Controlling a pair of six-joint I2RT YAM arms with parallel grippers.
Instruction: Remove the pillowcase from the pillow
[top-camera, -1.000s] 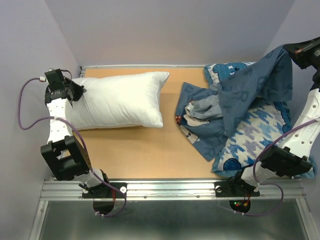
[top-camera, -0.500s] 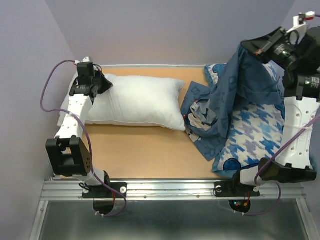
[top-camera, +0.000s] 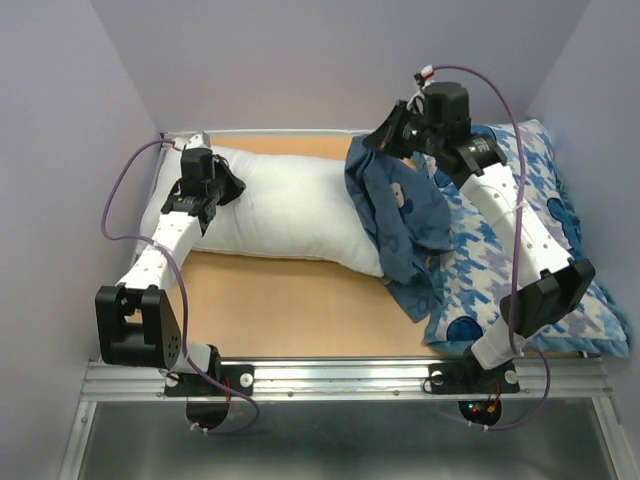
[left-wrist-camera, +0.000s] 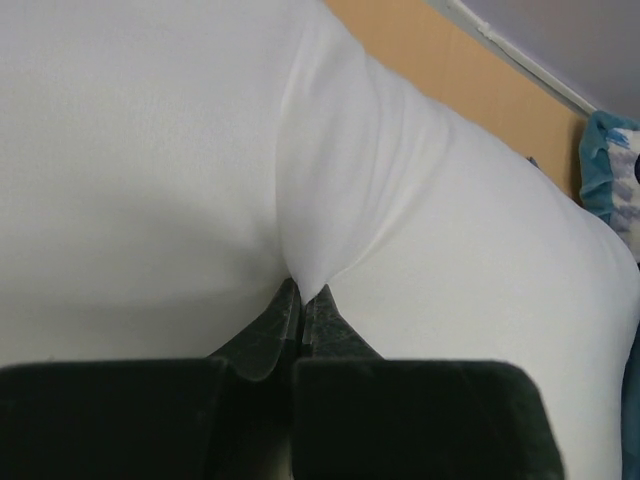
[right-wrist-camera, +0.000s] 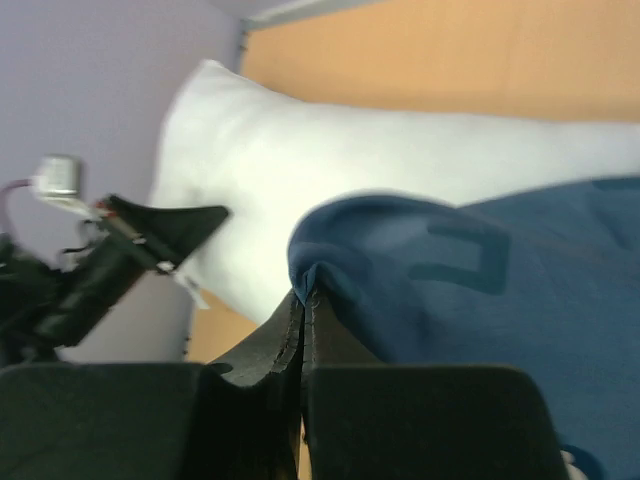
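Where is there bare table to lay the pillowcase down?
The near strip of table, between the white pillow and the front rail, is bare. The right side is crowded by the hanging pillowcase and the patterned pillow.

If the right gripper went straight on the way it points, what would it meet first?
The right gripper, shut on a fold of the pillowcase, points at the pillow; it would probably push that fold into the pillow first, though depth is unclear.

A lab test booth: bare lilac walls (top-camera: 330, 60) round a wooden tabletop (top-camera: 290, 305), aluminium mounting rail (top-camera: 340, 378) (loose purple cables (top-camera: 106, 222)).
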